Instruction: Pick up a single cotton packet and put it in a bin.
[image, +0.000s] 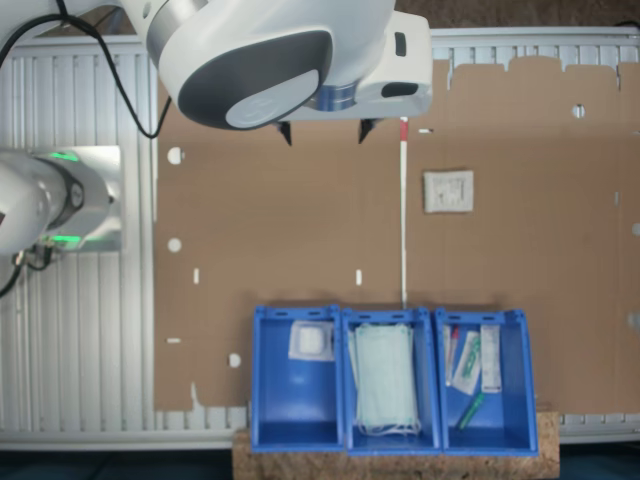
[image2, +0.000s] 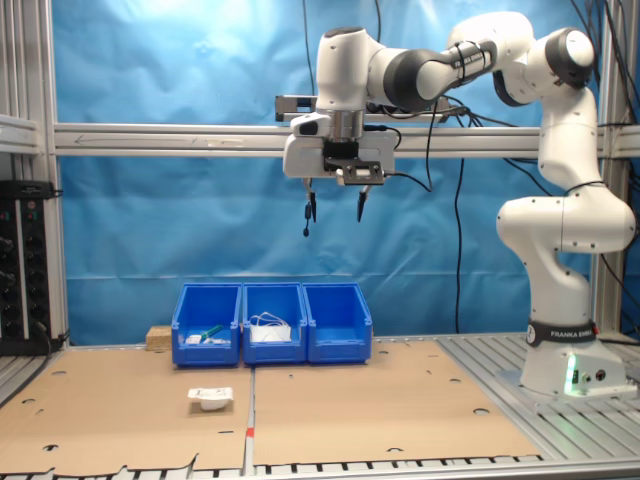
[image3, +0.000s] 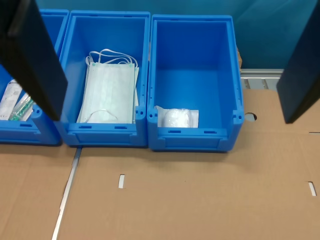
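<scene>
Cotton packet lies flat on the floor of the bin, tight against the bin's front wall as the wrist view shows it; in the first exterior view the same packet sits near the bin's rim on the side nearest the hand. The hand hangs high in the air, well above the row of three blue bins and out over the cardboard-covered table, its two dark fingers spread wide apart with nothing between them. In the wrist view those fingers frame the bins below, with the bin holding the packet lying between them.

Beside that bin stands the middle bin, holding pale green face masks, and beyond it the third bin with thin green-and-white packets.

A second white packet rests on the cardboard in front of the bins in the second exterior view, well below the hand and apart from it; in the first exterior view it lies on the open cardboard, near a thin white strip with a red end.
</scene>
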